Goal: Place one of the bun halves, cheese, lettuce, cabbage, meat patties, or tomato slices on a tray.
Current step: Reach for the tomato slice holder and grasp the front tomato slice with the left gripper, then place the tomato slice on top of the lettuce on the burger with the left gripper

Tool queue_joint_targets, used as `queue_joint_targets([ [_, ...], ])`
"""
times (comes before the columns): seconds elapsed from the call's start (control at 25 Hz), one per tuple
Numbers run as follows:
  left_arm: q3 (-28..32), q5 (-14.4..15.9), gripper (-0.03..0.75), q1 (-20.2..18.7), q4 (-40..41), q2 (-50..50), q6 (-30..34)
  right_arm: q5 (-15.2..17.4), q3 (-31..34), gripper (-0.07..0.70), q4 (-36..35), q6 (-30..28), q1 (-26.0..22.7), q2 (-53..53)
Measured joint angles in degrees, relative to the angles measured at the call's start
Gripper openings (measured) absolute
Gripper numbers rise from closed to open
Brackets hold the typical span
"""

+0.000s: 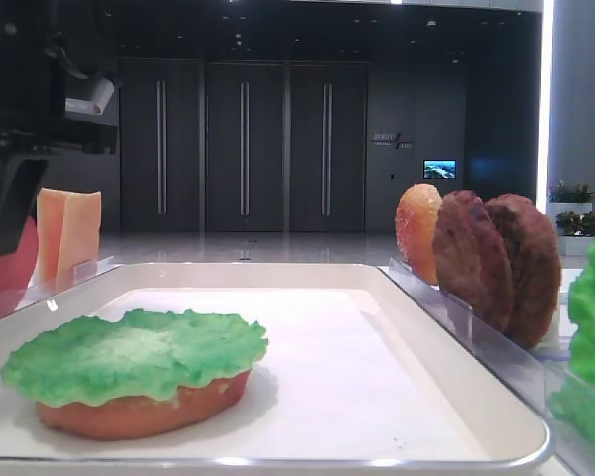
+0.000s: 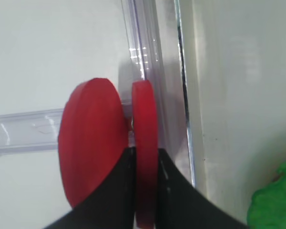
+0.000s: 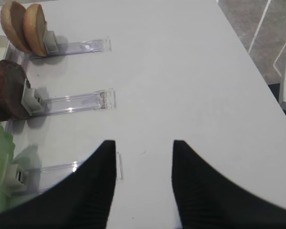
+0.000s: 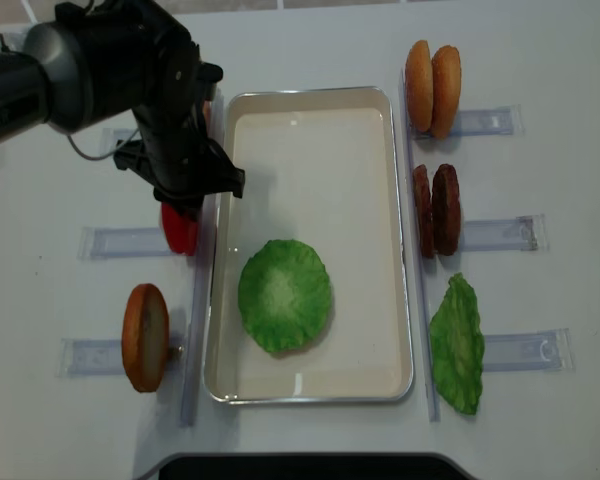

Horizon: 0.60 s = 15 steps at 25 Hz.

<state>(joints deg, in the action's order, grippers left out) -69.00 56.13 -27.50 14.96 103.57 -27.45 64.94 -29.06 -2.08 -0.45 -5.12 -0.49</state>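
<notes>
Black fingers [image 2: 126, 191] around tomato slice [image 2: 145, 157]

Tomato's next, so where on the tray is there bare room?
The tray is bare above the lettuce, up to the far rim. The lettuce fills the near middle, leaving bare strips. The left gripper pinches a tomato slice beside the left rim.

Overhead, table-level, 2 wrist close-ups; shared tray [image 4: 310, 380].

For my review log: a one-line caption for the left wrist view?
Left hand shut on one flat round red tomato slice, a second standing beside it.
</notes>
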Motion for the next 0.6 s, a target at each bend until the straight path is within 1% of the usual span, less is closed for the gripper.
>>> queue_joint_targets([
  [0.08,-0.6,0.8,0.057,0.0,-0.4,0.0,0.0,0.0,0.0,0.275,0.0,0.0,0.0,0.0],
  [0.28,-3.3,3.9,0.057,0.0,-1.4,0.0,0.0,0.0,0.0,0.275,0.0,0.0,0.0,0.0],
  [0.6,-10.9,11.5,0.057,0.0,-2.1,0.0,0.5,0.0,0.0,0.275,0.0,0.0,0.0,0.0],
])
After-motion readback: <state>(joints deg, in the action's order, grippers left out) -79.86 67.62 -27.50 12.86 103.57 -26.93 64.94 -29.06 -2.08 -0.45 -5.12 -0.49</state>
